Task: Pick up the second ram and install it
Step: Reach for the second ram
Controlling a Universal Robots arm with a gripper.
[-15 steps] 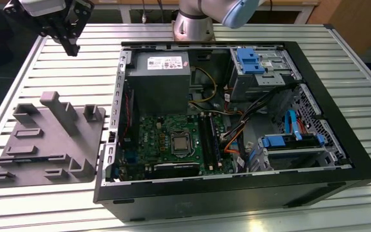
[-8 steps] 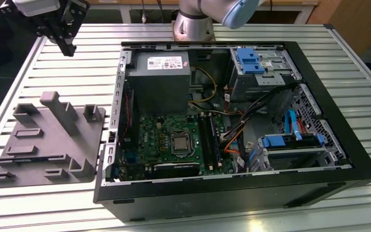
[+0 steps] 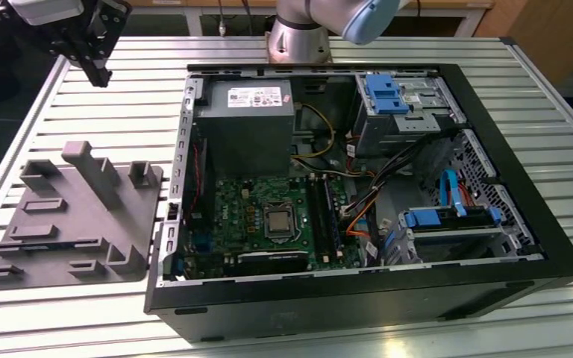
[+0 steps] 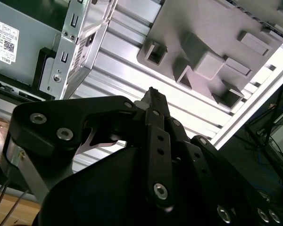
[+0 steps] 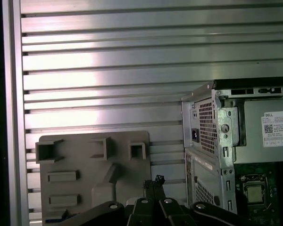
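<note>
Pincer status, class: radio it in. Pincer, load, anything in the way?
Pincer shut, carrying nothing. Hovers above table near grey holder tray. Open computer case stands beside tray.

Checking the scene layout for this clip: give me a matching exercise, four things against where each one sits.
Things: 1 gripper; 2 grey tray; 3 power supply; 4 processor.
Places: A on the green board; B flat on the table beside the computer case; C in the air over the table, outside the case; D in a corner of the case.
Pairs: 1-C, 2-B, 3-D, 4-A.
</note>
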